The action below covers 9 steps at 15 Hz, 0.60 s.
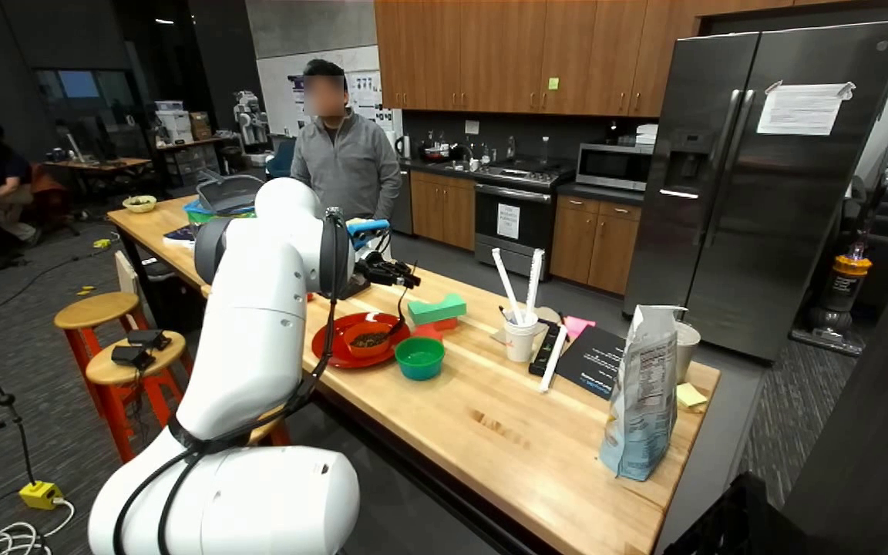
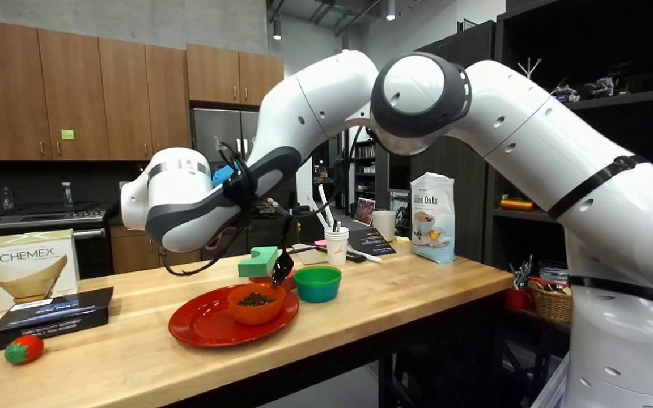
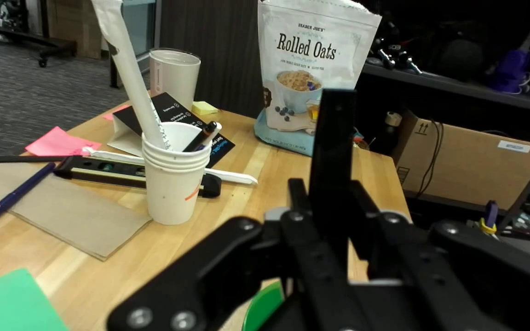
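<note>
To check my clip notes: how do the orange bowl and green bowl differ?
The orange bowl sits on a red plate; the green bowl stands on the wooden table. The orange bowl holds dark granules; no contents show in the green bowl. Both are round and upright.

One spoon [image 2: 282, 270], one red plate [image 2: 197, 325]
At lower centre, one orange bowl [image 2: 257, 314] and one green bowl [image 2: 318, 290] are being seen; right of centre, one oats bag [image 2: 433, 220].
</note>
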### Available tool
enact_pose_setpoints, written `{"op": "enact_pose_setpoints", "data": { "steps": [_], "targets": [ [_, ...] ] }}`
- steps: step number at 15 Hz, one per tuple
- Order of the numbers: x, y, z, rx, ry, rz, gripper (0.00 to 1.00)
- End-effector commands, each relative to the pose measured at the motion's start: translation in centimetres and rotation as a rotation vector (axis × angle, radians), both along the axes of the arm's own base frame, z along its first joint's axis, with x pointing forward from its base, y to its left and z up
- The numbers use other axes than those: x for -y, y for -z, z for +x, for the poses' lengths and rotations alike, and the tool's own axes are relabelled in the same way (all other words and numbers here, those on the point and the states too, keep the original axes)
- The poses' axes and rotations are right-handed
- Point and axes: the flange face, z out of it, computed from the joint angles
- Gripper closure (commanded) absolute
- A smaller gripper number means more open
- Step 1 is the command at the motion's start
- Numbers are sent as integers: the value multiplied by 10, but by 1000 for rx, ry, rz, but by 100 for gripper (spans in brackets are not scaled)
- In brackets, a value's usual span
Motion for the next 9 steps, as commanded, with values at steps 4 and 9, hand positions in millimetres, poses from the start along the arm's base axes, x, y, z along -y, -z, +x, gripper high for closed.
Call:
{"op": "enact_pose_setpoints", "data": {
  "steps": [4, 9],
  "targets": [
    [-16, -6, 8, -35, -39, -57, 94],
    [-27, -34, 15, 12, -26, 29, 94]
  ]
}}
